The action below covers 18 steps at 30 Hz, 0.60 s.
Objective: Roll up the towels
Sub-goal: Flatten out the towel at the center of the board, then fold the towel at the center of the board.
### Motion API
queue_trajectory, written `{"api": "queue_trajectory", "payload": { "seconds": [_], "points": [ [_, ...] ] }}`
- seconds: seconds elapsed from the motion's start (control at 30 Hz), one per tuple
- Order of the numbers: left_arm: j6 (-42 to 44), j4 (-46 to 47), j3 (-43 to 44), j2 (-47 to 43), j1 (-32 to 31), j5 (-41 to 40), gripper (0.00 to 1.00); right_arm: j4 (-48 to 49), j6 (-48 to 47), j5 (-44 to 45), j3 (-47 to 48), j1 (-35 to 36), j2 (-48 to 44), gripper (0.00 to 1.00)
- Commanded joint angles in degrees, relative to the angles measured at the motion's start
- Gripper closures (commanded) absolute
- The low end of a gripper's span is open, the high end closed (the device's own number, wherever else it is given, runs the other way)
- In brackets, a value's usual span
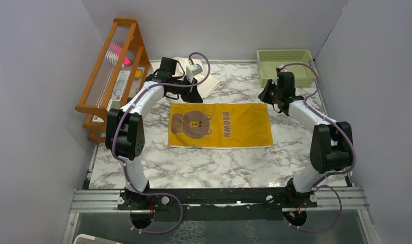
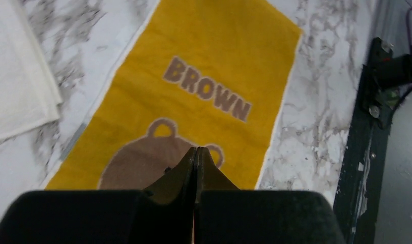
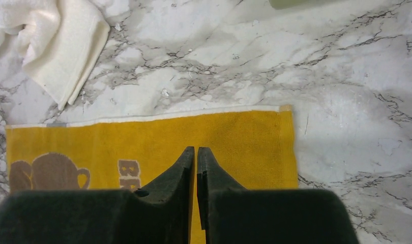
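Yellow towel (image 1: 220, 125): it lies spread flat, printed side up, in the middle of the marble table (image 1: 194, 168), long side running left to right. No fold or curl has been started. I judge it is laid out this way so an edge can be taken and rolled evenly.

Cream towel (image 1: 211, 85): it sits in a loose bunch at the far side, just beyond the yellow towel's far left corner and apart from it. It looks parked there to wait its turn, and it would need spreading before it could be rolled.

Left gripper (image 2: 196, 150): the fingers are pressed fully together with nothing between them. It hangs over the left part of the yellow towel, above the bear print and clear of the cloth.

Right gripper (image 3: 195, 150): the fingers are all but closed, with only a thin slit between them, and they grip nothing. It hangs over the far right part of the yellow towel, a little inside its far edge.

Arm placement: with one gripper near each end of the same towel, the two look posed to work it together from either end. Neither has a hold yet.

Green basket (image 1: 285, 52): it stands in the far right corner, well apart from both towels.

Wooden rack (image 1: 112, 71): it leans against the left wall, out of the working area.

Progress: by my reading, rolling has not begun on either towel.
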Motion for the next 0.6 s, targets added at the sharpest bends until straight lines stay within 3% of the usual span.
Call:
{"api": "queue_trajectory", "payload": {
  "seconds": [0.0, 0.13, 0.23, 0.4, 0.57],
  "points": [
    [10.77, -12.32, 5.47, 0.52, -2.41, 10.73, 0.98, 0.11, -0.83, -1.37, -0.79, 0.03, -2.27, 0.91],
    [-4.84, -4.90, 11.79, 5.70, -1.90, -15.06, 0.94, 1.57, -0.43, -2.94, -2.47, 0.04, -4.12, 0.89],
    [-10.17, 4.26, 9.74, 4.66, -0.84, -26.05, 0.88, 2.32, -0.51, -3.13, -3.65, 0.01, -5.59, 0.86],
    [-12.86, 23.72, -1.50, -2.10, 0.54, -40.28, 0.65, 2.84, -0.98, -1.56, -5.46, 0.05, -7.76, 0.57],
    [-11.27, 22.27, 0.25, -1.58, 0.84, -43.21, 0.64, 3.54, -0.53, -1.03, -6.07, 0.03, -9.27, 0.44]
  ]
}}
